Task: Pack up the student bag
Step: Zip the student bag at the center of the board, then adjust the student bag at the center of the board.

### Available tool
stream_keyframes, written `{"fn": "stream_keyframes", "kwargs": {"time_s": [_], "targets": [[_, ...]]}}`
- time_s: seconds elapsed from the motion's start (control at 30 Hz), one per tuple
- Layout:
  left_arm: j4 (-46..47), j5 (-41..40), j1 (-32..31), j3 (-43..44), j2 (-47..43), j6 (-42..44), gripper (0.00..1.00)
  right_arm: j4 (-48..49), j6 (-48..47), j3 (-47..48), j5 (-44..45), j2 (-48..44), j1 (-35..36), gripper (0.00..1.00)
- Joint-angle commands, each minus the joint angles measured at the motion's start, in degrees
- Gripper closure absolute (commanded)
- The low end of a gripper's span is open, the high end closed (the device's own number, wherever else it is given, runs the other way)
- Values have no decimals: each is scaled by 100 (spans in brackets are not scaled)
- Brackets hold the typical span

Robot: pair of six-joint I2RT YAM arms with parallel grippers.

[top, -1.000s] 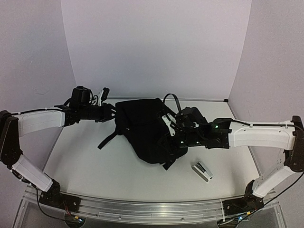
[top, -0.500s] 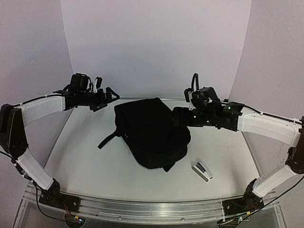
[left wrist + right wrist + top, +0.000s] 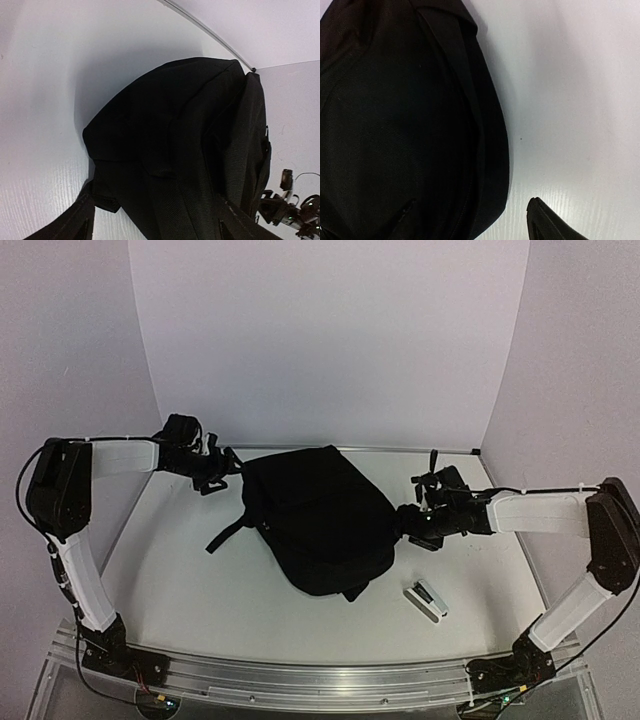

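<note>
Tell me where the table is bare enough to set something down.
Widest: left front, between the strap and the rail. Also the strip between bag and rail. Crowded right of the bag: right pincer and a small white device.

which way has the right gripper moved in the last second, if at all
Yes. The right gripper moved right, from on the student bag to just off its right edge, now nearly straight behind the small white device.

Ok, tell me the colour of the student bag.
The student bag is plain black, clearest in the top external view.
</note>
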Motion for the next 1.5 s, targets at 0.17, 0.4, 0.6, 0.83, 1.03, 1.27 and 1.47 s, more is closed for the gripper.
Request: {"fn": "stream_keyframes", "kwargs": {"time_s": [0.17,0.4,0.6,0.83,1.03,1.27,1.47], "targets": [[1065,921,-15,-524,133,-650,45,1135,130,-67,-1163,514,23,82],[1860,1451,-22,-674,288,-940,73,1142,139,-384,-1148,351,28,100],[2351,1814,-48,-868,346,-1062,97,1130,195,-258,-644,351,24,100],[2418,1746,-235,-1505,-177,-996,100,1037,-35,472,0,807,-120,100],[1909,1267,-1058,-2118,-1042,-427,100,883,-519,1375,853,1453,-457,100],[2265,1069,-2327,-2900,-1793,-421,100,665,-1086,2695,1298,2312,-544,100],[2600,891,-3284,-3104,-2048,-776,100,582,-1455,3289,1076,2775,-552,94]]}}
